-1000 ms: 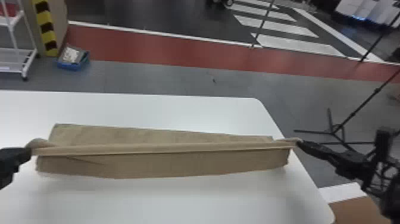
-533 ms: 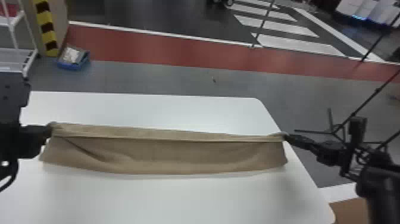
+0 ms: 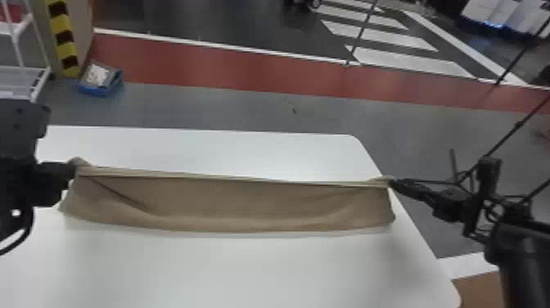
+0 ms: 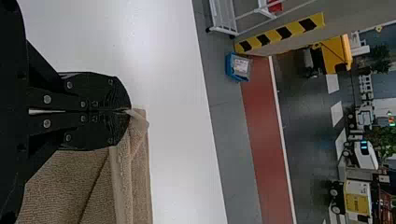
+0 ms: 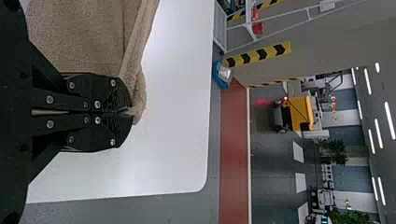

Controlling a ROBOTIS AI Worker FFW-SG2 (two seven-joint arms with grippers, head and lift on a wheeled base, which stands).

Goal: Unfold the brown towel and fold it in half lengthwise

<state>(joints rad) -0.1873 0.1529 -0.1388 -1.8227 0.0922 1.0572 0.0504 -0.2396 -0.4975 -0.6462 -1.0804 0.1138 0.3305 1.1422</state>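
Beyond the white table (image 3: 229, 270), a blue bin (image 3: 98, 91) sits on the gray floor (image 3: 213, 106) near yellow-and-black striped tape (image 3: 61, 24), with a white rack (image 3: 16, 78) at the head view's left edge. A red band (image 3: 204, 61) crosses behind, white stripes (image 3: 380, 37) lie past it, and a thin black pole (image 3: 517, 124) slants at right. The wrist views also catch a yellow machine (image 4: 337, 51), green plants (image 5: 337, 150) and, in the right one, lit ceiling lamps (image 5: 389, 120).

A red floor band (image 3: 221, 67) crosses grey floor beyond the white table (image 3: 229, 270).
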